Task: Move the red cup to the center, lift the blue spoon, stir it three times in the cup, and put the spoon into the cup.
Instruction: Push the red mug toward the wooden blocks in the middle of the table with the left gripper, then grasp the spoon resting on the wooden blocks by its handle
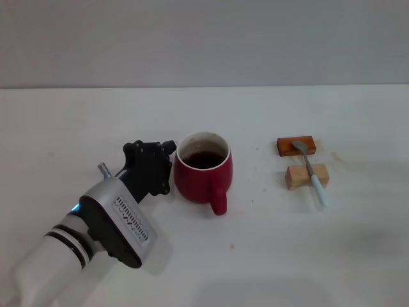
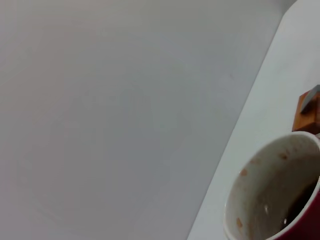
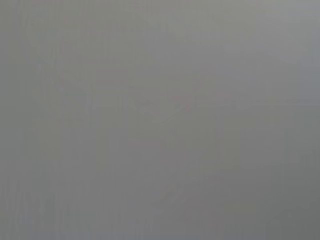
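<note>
The red cup (image 1: pixel 203 179) stands on the white table near the middle, handle toward me, with dark liquid inside. It also shows in the left wrist view (image 2: pixel 270 195), close by. My left gripper (image 1: pixel 167 163) is right beside the cup's left side, at rim height. The blue spoon (image 1: pixel 313 176) lies to the right of the cup, its silver bowl on an orange-brown block (image 1: pixel 287 146) and its neck across a pale wooden block (image 1: pixel 295 177), its light-blue handle pointing toward me. The right gripper is out of view, and its wrist view shows only plain grey.
The white table (image 1: pixel 268 256) ends at a grey wall behind. The orange-brown block (image 2: pixel 306 112) also shows in the left wrist view beyond the cup.
</note>
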Controlling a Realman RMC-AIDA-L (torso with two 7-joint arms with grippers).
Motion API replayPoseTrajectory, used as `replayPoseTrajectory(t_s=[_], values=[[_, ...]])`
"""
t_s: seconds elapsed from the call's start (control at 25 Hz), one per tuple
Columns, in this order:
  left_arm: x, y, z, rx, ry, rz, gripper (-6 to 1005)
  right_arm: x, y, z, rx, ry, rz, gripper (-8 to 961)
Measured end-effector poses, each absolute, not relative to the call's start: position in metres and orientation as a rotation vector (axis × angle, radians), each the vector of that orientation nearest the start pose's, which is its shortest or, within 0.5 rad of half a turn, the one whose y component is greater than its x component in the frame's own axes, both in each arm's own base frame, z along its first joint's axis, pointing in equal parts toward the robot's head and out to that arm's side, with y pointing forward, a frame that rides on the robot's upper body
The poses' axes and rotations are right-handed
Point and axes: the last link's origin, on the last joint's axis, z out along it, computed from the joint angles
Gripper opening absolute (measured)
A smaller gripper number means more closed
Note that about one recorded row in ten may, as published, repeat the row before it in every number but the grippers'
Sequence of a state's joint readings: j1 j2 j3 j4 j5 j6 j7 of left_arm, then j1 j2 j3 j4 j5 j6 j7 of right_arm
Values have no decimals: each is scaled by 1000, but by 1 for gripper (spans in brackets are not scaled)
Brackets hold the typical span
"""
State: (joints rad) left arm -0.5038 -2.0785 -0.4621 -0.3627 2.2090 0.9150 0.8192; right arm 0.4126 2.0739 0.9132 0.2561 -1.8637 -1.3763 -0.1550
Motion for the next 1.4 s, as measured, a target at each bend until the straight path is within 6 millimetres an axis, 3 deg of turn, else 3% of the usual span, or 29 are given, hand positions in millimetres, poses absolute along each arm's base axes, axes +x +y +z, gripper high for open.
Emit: replayPoseTrajectory(t_s=[0.52, 0.68, 0.72, 0.76, 0.8, 0.88, 0.92, 0.96, 1.08, 1.4], values=[[-267, 324, -106, -2014, 394, -104, 17, 337, 324, 51, -1083, 409, 642, 747], [-283, 342, -73, -1856, 187, -98, 17, 337, 324, 50, -1085, 409, 642, 748], [-283, 342, -73, -1856, 187, -98, 17, 337, 324, 50, -1085, 409, 642, 748], [-305, 356, -33, -1671, -61, -141, 17, 337, 323, 50, -1085, 410, 641, 748], [-318, 360, -12, -1569, -182, -178, 17, 337, 323, 50, -1085, 410, 641, 747], [-318, 360, -12, -1569, -182, -178, 17, 337, 323, 50, -1085, 409, 640, 747], [-342, 357, 19, -1400, -376, -288, 17, 337, 323, 49, -1085, 410, 639, 747], [-349, 355, 26, -1357, -421, -320, 17, 337, 323, 49, -1085, 410, 639, 747], [-360, 349, 38, -1278, -502, -402, 17, 337, 322, 49, -1086, 414, 637, 746], [-365, 340, 45, -1206, -576, -518, 18, 339, 319, 45, -1104, 424, 632, 748]])
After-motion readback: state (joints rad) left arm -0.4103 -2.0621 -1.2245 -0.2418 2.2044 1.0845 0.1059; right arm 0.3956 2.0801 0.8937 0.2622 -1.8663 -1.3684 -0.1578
